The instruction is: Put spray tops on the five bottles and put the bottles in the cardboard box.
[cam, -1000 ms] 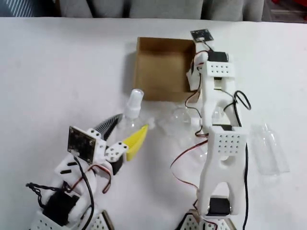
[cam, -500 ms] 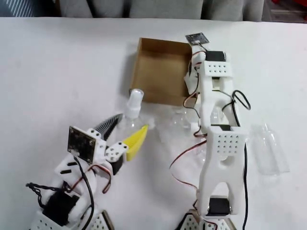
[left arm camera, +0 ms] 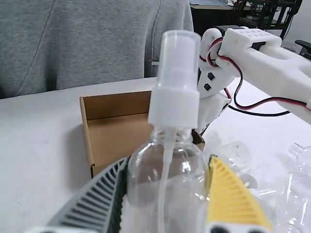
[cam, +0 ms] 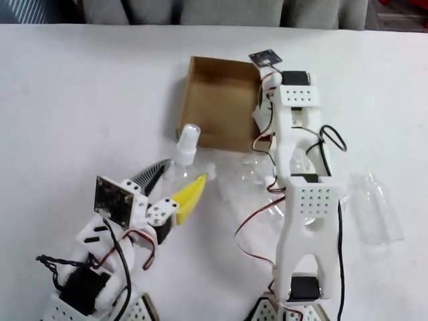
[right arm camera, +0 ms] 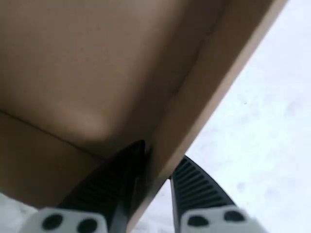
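Left wrist view: left pincer [left arm camera: 167, 194] clamped around clear plastic bottle with white spray top [left arm camera: 170, 145], near open brown cardboard box [left arm camera: 121, 131]. Right pincer [right arm camera: 160, 155] pinches box's side wall, one finger inside, one outside. Another clear bottle [cam: 374, 207] lies on white tabletop [cam: 80, 100].

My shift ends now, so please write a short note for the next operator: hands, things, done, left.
Left hand: shut on an upright bottle, spray top already on.
Right hand: clamped on a wall of the box, one finger inside.
Box: no bottle in it.
Other bottles lie by the right arm, one further right.
Left: top the rest, box all five.
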`<move>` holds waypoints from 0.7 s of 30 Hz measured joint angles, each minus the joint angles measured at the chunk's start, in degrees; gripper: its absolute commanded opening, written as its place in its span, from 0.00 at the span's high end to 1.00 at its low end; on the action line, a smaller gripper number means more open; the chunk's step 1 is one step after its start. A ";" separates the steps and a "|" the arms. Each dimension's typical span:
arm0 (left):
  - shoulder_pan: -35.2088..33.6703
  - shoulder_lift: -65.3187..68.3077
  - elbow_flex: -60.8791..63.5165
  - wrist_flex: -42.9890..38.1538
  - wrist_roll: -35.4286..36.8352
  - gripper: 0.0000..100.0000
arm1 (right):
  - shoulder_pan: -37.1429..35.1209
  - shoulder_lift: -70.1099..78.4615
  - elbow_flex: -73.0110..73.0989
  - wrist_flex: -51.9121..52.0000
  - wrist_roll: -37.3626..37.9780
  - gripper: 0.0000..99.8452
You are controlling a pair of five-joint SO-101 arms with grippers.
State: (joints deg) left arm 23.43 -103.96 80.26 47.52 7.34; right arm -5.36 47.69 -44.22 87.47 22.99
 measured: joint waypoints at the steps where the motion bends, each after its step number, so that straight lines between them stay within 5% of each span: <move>1: 0.00 0.00 0.00 0.00 0.00 0.94 | -0.18 -0.26 0.35 0.00 0.00 0.98; 12: 0.00 0.00 0.00 0.00 0.00 0.94 | -0.97 -18.37 29.10 -14.42 0.53 0.98; 21: 0.00 0.00 0.00 0.00 0.00 0.94 | -2.46 -30.59 51.78 -30.07 9.05 0.98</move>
State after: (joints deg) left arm 23.43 -103.96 80.26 47.52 7.34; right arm -7.82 17.10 7.56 57.41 32.04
